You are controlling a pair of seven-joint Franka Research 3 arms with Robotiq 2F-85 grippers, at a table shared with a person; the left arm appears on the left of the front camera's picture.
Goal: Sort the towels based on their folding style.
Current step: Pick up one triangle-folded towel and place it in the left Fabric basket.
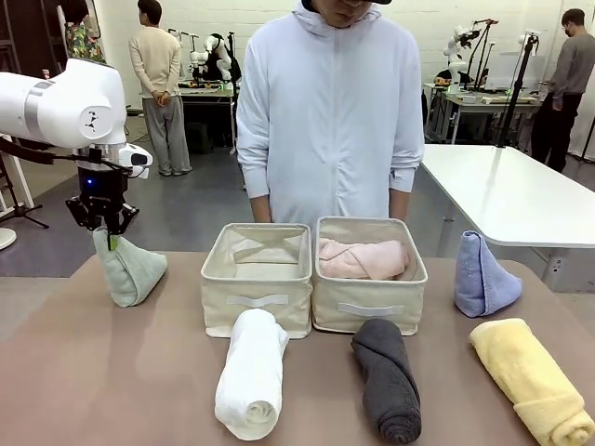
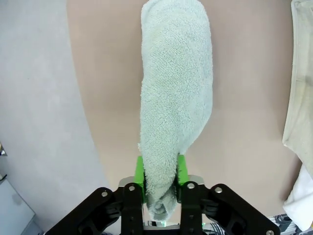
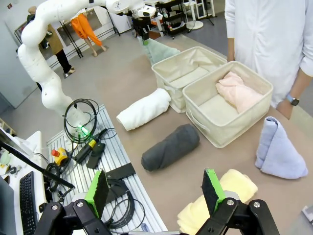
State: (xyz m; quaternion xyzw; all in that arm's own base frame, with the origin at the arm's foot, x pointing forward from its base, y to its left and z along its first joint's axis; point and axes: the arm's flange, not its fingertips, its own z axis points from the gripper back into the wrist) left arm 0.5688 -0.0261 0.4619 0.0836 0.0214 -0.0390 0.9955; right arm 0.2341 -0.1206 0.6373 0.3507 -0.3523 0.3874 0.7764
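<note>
My left gripper (image 1: pixel 112 236) is shut on the tip of the pale green cone towel (image 1: pixel 130 269), whose base rests on the table at the far left; the left wrist view shows the green towel (image 2: pixel 176 98) pinched between the pads (image 2: pixel 140 171). The pink towel (image 1: pixel 361 258) lies in the right basket (image 1: pixel 370 311). The left basket (image 1: pixel 257 297) holds no towel. White (image 1: pixel 251 372), dark grey (image 1: pixel 389 379) and yellow (image 1: pixel 530 376) rolls lie along the front. The blue cone towel (image 1: pixel 483 276) stands at the right. My right gripper (image 3: pixel 154 188) is open, high above the table's right end.
A person in a pale hooded top (image 1: pixel 330 111) stands at the far edge behind the baskets, arms down. Cables and a control box (image 3: pixel 90 147) lie on a grated shelf beside the table. A white table (image 1: pixel 521 190) stands behind at the right.
</note>
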